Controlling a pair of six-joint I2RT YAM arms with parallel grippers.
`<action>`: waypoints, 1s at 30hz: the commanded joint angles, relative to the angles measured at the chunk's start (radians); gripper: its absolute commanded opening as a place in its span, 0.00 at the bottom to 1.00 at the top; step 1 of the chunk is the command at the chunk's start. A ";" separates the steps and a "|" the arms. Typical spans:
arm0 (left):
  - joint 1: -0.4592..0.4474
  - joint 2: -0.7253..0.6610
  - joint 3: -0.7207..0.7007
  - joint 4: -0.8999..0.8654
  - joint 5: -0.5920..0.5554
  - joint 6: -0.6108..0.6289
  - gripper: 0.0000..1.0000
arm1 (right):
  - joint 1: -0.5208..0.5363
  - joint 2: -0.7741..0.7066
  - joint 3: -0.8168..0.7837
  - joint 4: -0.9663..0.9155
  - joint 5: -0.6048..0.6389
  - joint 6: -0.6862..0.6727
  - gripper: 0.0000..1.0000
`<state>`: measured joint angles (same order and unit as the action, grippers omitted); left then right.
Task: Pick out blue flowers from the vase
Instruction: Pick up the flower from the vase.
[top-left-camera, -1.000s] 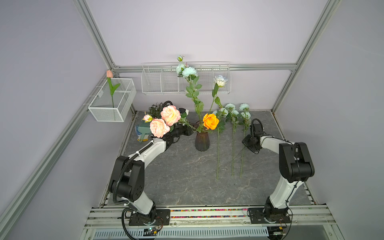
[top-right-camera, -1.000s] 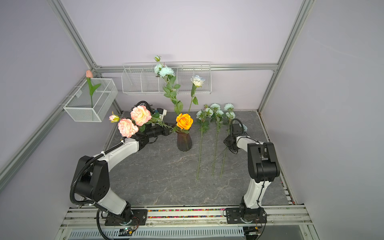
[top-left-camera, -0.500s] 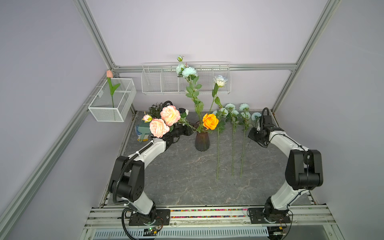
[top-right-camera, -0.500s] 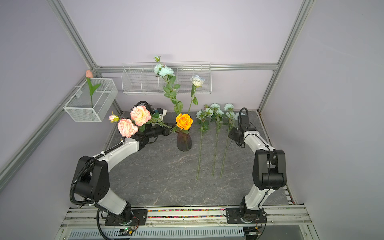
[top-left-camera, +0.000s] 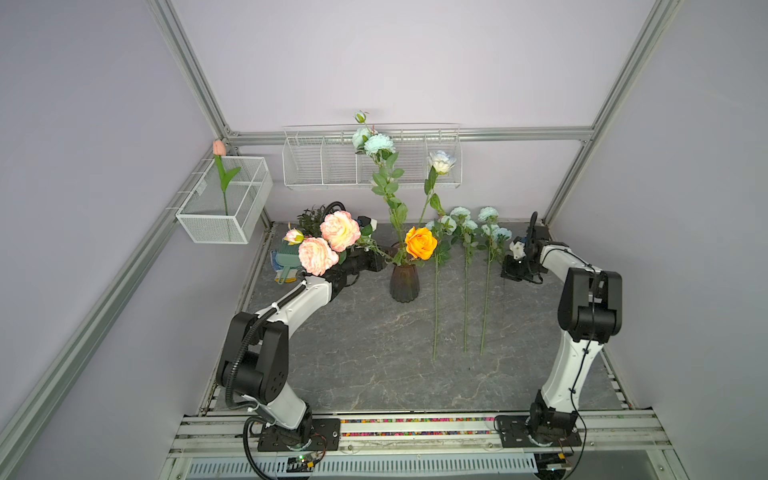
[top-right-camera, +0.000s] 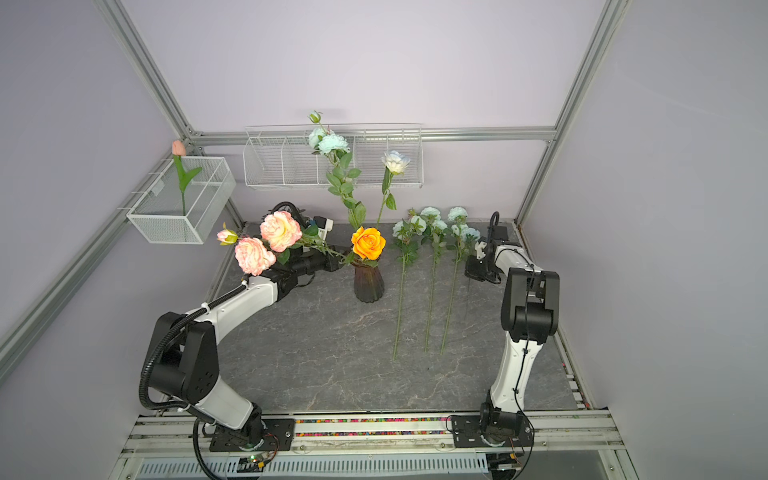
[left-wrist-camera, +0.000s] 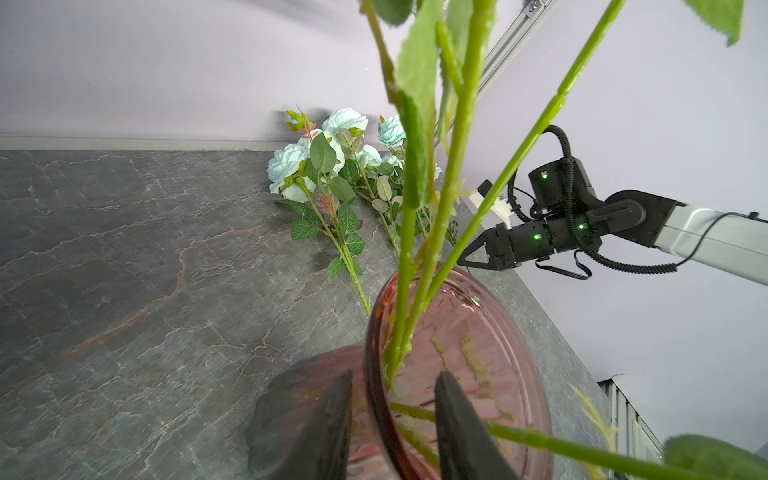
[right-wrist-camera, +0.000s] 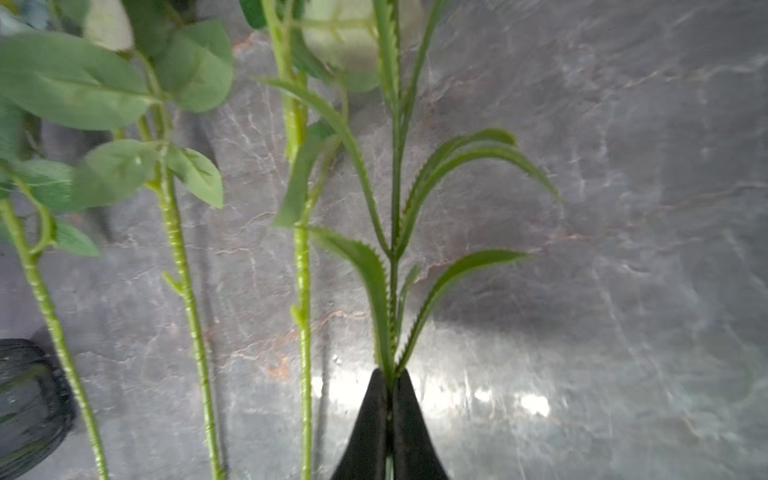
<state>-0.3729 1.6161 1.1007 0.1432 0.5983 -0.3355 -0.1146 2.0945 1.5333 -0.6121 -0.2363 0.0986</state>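
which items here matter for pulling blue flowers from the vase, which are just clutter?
Job: vase; blue flowers standing in it; three blue stems lying on the table; left gripper, open at the vase rim; right gripper, shut on a thin stem.
Bystanders: orange rose; pink peonies; tulip in mesh basket; wire shelf.

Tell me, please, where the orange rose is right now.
In both top views the orange rose stands in the dark vase at the back middle of the table, between the left gripper and three blue flowers lying flat.
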 joint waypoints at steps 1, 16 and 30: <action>0.009 -0.018 -0.012 -0.075 -0.029 0.026 0.36 | -0.005 0.010 0.052 -0.029 0.002 -0.088 0.07; 0.008 -0.010 -0.010 -0.060 -0.020 0.018 0.36 | -0.004 -0.079 0.043 -0.052 0.171 -0.056 0.43; 0.008 -0.004 -0.005 -0.055 -0.012 0.016 0.36 | 0.217 -0.651 -0.094 0.152 0.169 -0.121 0.46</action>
<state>-0.3721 1.6096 1.1007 0.1291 0.5919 -0.3294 0.0437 1.5127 1.4742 -0.5449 -0.0158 0.0231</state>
